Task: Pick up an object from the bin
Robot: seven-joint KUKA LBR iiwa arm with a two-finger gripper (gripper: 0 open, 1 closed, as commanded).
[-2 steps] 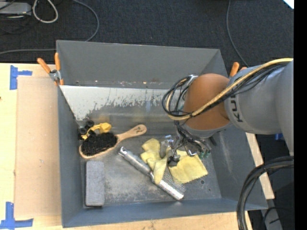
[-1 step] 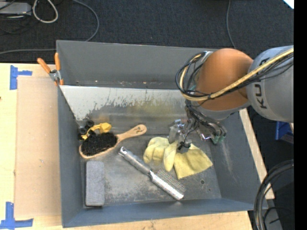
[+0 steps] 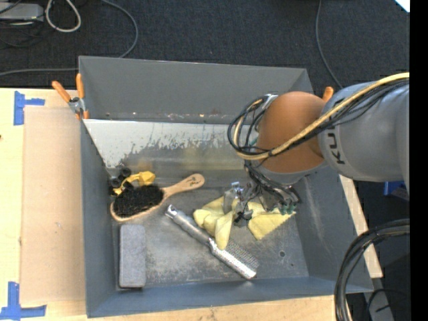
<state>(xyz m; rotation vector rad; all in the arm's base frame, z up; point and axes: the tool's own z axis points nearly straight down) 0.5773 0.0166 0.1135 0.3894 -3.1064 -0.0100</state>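
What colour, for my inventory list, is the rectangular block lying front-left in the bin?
The block is grey, clearest in the camera view.

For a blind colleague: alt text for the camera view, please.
The gripper is low over pale yellow pieces in the grey bin. Left of them lie a metal brush, a wooden hairbrush and a grey block.

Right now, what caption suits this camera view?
Robot gripper over pale yellow pieces in a grey bin, beside a metal tool and hairbrush.
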